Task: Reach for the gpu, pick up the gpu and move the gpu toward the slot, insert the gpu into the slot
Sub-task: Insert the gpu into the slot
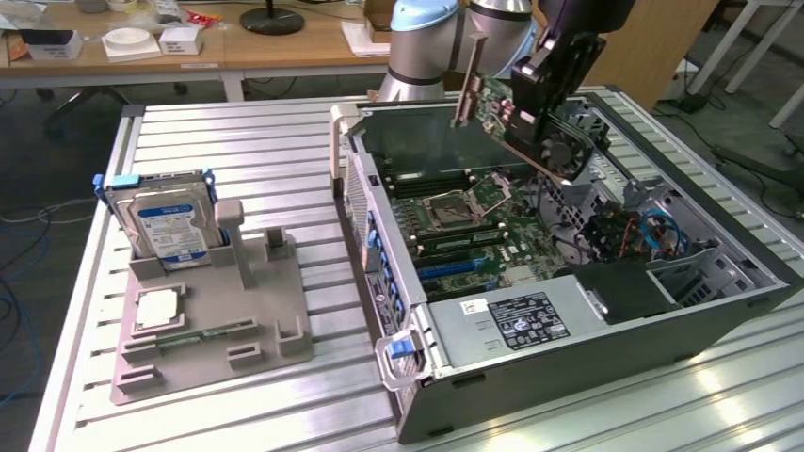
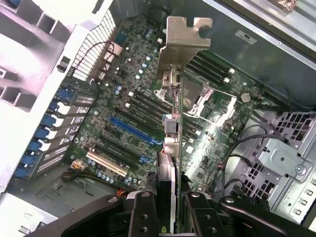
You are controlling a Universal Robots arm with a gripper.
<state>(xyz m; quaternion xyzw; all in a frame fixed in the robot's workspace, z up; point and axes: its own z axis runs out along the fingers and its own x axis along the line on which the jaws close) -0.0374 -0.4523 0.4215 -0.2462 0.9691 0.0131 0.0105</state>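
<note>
Over the motherboard (image 2: 123,113), gripper (image 2: 170,215) clamps the gpu (image 2: 171,126).

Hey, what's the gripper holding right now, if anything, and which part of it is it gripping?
The gripper holds the gpu, clamped across its faces near the middle of its length.

One graphics card (image 1: 503,121) in the one gripper (image 2: 168,217). Below the gripper: one open computer case (image 1: 603,350), one motherboard (image 1: 484,235). Well away from it: one hard drive (image 1: 164,221), one processor chip (image 1: 161,308), one grey stand (image 1: 258,315).
</note>
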